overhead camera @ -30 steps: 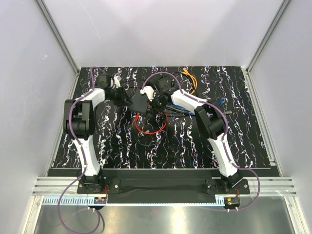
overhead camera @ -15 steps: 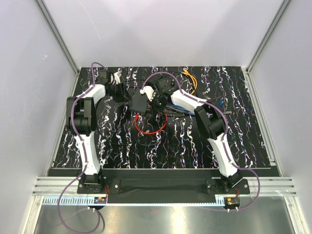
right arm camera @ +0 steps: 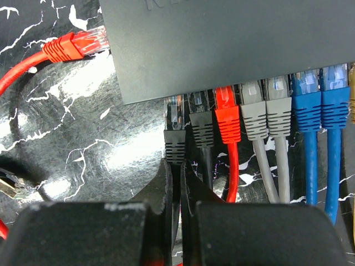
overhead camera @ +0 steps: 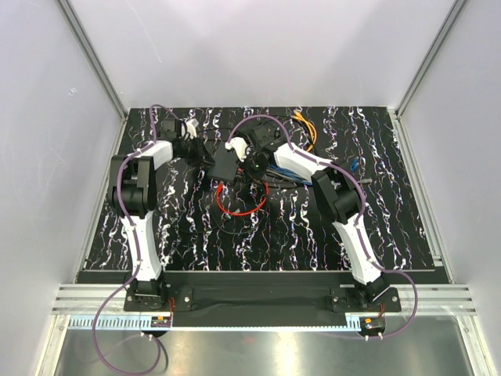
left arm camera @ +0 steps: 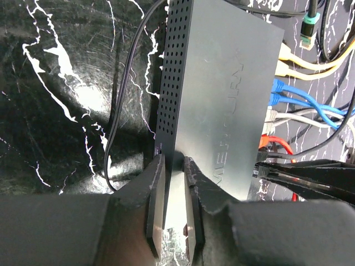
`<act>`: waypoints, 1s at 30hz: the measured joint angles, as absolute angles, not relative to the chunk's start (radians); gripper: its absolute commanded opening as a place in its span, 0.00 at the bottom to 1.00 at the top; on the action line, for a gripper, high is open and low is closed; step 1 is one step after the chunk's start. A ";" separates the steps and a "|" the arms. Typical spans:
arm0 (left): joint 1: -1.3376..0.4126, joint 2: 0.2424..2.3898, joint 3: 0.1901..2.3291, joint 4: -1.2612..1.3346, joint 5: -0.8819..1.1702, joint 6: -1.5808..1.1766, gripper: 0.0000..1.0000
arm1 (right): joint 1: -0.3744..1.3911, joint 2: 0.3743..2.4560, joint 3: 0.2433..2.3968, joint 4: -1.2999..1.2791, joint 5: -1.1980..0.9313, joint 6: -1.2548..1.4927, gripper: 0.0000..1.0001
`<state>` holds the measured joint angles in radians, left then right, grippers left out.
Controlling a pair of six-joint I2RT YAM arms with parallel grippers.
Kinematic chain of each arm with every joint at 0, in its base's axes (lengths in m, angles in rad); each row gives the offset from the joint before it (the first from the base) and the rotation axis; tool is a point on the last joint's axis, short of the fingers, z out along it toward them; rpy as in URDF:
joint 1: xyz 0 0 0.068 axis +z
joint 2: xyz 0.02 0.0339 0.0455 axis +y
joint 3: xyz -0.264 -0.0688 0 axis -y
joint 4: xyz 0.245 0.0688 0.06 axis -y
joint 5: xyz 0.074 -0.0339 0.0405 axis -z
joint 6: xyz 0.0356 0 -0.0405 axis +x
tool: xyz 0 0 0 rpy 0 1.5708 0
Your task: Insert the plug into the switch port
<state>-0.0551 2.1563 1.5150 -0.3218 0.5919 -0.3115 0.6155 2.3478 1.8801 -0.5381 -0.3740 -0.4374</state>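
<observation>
From above, the switch [overhead camera: 225, 166] lies toward the far side of the marbled worktop [overhead camera: 188, 235], between the two arms. The left end effector [overhead camera: 205, 152] meets its left edge and the right end effector [overhead camera: 249, 167] its right edge, with a red cable [overhead camera: 241, 215] looped just in front.

At the left wrist, the left end effector [left arm camera: 173, 166] is clenched on the near corner of the switch [left arm camera: 222, 94] — one finger on each face of the case. Coloured cables leave the edge on the right.

At the right wrist, the right end effector [right arm camera: 176, 166] is clenched, grasping the black plug [right arm camera: 175, 136] by its cord just behind the boot. That plug stands at the end port of the switch [right arm camera: 233, 39], sitting further out than its neighbours — black, red, grey, blue. A loose red plug [right arm camera: 75, 44] lies on the worktop beside the switch.
</observation>
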 measured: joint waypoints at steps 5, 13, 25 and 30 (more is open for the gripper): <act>-0.055 2.134 1.461 -0.252 0.590 -0.339 0.04 | 0.616 2.356 1.900 -0.558 -0.369 -0.413 0.00; -0.056 2.117 1.406 -0.172 0.591 -0.390 0.01 | 0.621 2.358 1.906 -0.567 -0.356 -0.368 0.00; -0.056 2.107 1.373 -0.119 0.590 -0.412 0.00 | 0.623 2.358 1.905 -0.566 -0.349 -0.367 0.00; -0.059 2.106 1.371 -0.113 0.586 -0.416 0.00 | 0.627 2.321 1.824 -0.486 -0.354 -0.430 0.00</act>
<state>-0.0593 2.1063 1.3708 -0.1127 0.5858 -0.4160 0.6270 2.3207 1.8236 -0.4858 -0.3542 -0.4305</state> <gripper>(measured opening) 0.189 0.032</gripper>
